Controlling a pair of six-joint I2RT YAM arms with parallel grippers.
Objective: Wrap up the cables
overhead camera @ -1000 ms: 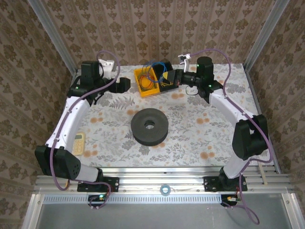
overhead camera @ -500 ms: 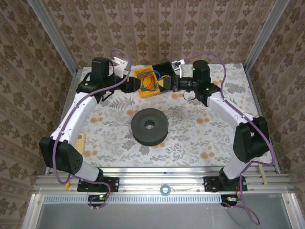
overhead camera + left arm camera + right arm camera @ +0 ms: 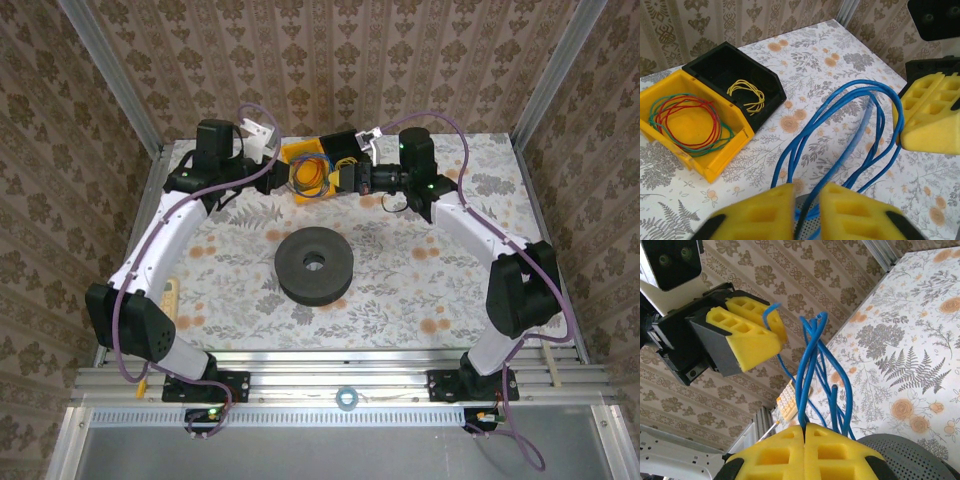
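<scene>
A bright blue cable hangs in several loops above the flowered table. My right gripper is shut on a bunch of its strands. My left gripper faces it from close by, its yellow fingers drawn in on one blue strand that runs between them. From the right wrist, the left gripper has the cable's end poking out of its pads. From above, both grippers meet over the bins, the left gripper and the right gripper. A thin yellow cable lies coiled in the black bin.
A yellow bin beside the black one holds red and green cords. A black foam ring lies mid-table. A yellow calculator lies near the left edge. Metal frame rails and patterned walls close in the table.
My left arm swung right to the bins and its jaws closed from wide open onto a blue strand. The right gripper carried the blue loops a little left, staying shut.
</scene>
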